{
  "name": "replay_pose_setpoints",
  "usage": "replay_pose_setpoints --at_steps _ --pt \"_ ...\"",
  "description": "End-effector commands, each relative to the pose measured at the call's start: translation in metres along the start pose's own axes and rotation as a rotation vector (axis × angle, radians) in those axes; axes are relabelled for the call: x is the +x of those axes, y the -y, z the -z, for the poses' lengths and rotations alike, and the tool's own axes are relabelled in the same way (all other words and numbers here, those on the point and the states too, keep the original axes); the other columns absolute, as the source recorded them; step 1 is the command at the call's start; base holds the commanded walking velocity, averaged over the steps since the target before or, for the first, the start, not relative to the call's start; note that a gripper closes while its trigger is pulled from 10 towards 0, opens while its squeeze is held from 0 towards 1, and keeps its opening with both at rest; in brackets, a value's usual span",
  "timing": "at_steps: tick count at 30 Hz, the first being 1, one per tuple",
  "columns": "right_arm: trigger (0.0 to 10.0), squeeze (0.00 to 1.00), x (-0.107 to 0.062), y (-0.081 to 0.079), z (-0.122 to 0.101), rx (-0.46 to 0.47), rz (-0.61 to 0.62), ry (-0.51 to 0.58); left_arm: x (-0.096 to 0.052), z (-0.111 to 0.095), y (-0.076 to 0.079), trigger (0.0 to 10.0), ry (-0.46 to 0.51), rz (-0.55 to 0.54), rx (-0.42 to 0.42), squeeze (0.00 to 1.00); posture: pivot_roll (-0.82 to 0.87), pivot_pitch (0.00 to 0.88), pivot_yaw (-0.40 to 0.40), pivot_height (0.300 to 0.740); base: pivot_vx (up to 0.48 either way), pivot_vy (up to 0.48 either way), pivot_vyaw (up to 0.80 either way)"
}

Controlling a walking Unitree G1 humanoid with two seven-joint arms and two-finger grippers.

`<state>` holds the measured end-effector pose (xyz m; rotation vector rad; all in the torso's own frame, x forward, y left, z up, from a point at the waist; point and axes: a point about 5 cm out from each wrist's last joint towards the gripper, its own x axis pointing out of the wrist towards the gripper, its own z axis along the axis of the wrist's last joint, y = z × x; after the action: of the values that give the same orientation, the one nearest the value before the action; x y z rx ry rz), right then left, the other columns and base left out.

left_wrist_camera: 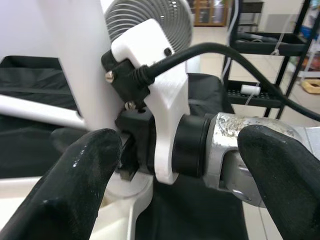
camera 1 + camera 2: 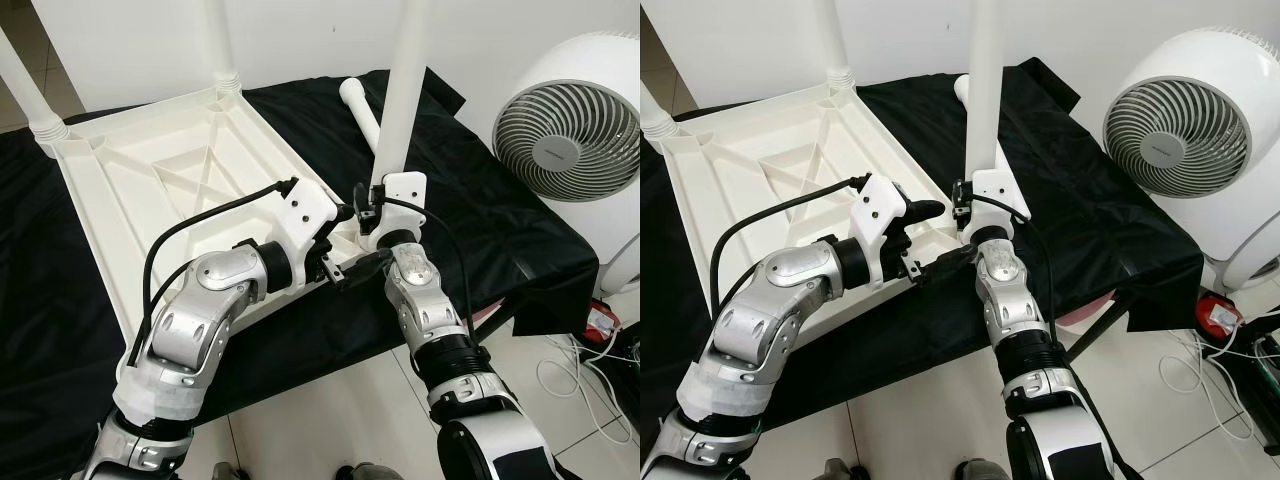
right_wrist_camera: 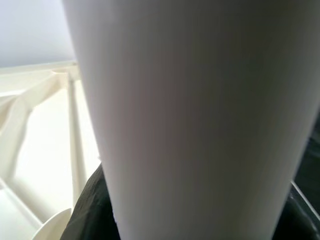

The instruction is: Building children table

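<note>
head views: upturned tabletop (image 2: 170, 170) lies on the black-draped desk (image 2: 480, 230); your right gripper (image 2: 366, 218) is clamped on the upright leg (image 2: 400, 100) at the near corner. left wrist: left gripper (image 1: 177, 175) fingers apart — beside it. right wrist: leg close-up. risk — leg cross-threads if tilted. no containers.

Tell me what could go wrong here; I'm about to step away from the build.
1. The right pincer grips the tall white table leg only near its base; it could tilt instead of seating in the corner of the upturned tabletop.
2. The left pincer sits close against the right wrist; they may collide.
</note>
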<state>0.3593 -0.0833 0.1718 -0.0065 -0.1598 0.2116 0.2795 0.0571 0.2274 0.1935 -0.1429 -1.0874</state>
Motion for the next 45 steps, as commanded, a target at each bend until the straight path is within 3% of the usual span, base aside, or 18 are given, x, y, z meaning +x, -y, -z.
replay_pose_setpoints --at_steps 1,3,7,9,14,22,25,32,38,45 --pt "10.0 0.0 -0.012 -0.019 0.034 0.055 -0.087 -0.161 0.0 0.001 -0.007 10.0 -0.005 -0.083 0.003 0.0 -0.06 0.113 0.031 0.74 0.0 0.0 0.0" --pt "10.0 0.0 -0.008 -0.001 0.011 0.083 -0.061 -0.065 0.0 -0.004 -0.015 10.0 0.011 -0.112 0.004 0.0 -0.06 0.109 0.031 0.74 0.0 0.0 0.0" --pt "10.0 0.0 -0.004 0.013 -0.007 0.091 -0.057 -0.009 0.0 -0.008 -0.021 10.0 0.024 -0.125 0.002 0.0 -0.06 0.108 0.029 0.74 0.0 0.0 0.0" --pt "10.0 0.0 -0.001 0.022 -0.028 0.075 -0.078 0.018 0.0 -0.013 -0.024 10.0 0.038 -0.118 0.002 0.0 -0.06 0.108 0.029 0.74 0.0 0.0 0.0" --pt "10.0 0.0 0.001 0.026 -0.054 0.063 -0.139 0.037 0.001 -0.016 -0.025 10.0 0.046 -0.106 0.014 0.0 -0.06 0.098 0.026 0.74 0.0 0.0 0.0" --pt "10.0 0.0 0.003 0.038 -0.083 -0.045 -0.269 0.04 0.004 -0.027 -0.031 10.0 0.091 -0.094 -0.002 0.0 -0.06 0.09 0.023 0.74 0.0 0.0 0.0" --pt "10.0 0.0 0.001 0.04 -0.084 -0.094 -0.352 0.019 0.005 -0.032 -0.033 10.0 0.105 -0.09 -0.017 0.0 -0.06 0.089 0.022 0.74 0.0 0.0 0.0" --pt "10.0 0.0 -0.014 0.035 -0.062 -0.186 -0.547 -0.093 0.008 -0.048 -0.039 10.0 0.166 -0.07 -0.064 0.0 -0.05 0.088 0.023 0.74 0.0 0.0 0.0" --pt "10.0 0.0 -0.02 0.029 -0.054 -0.213 -0.63 -0.141 0.012 -0.062 -0.039 10.0 0.214 -0.033 -0.105 0.0 -0.05 0.088 0.023 0.74 0.0 0.0 0.0" --pt "10.0 0.0 -0.023 0.027 -0.049 -0.253 -0.684 -0.156 0.019 -0.063 -0.04 10.0 0.188 -0.027 -0.121 0.0 -0.05 0.088 0.028 0.74 0.0 0.0 0.0"
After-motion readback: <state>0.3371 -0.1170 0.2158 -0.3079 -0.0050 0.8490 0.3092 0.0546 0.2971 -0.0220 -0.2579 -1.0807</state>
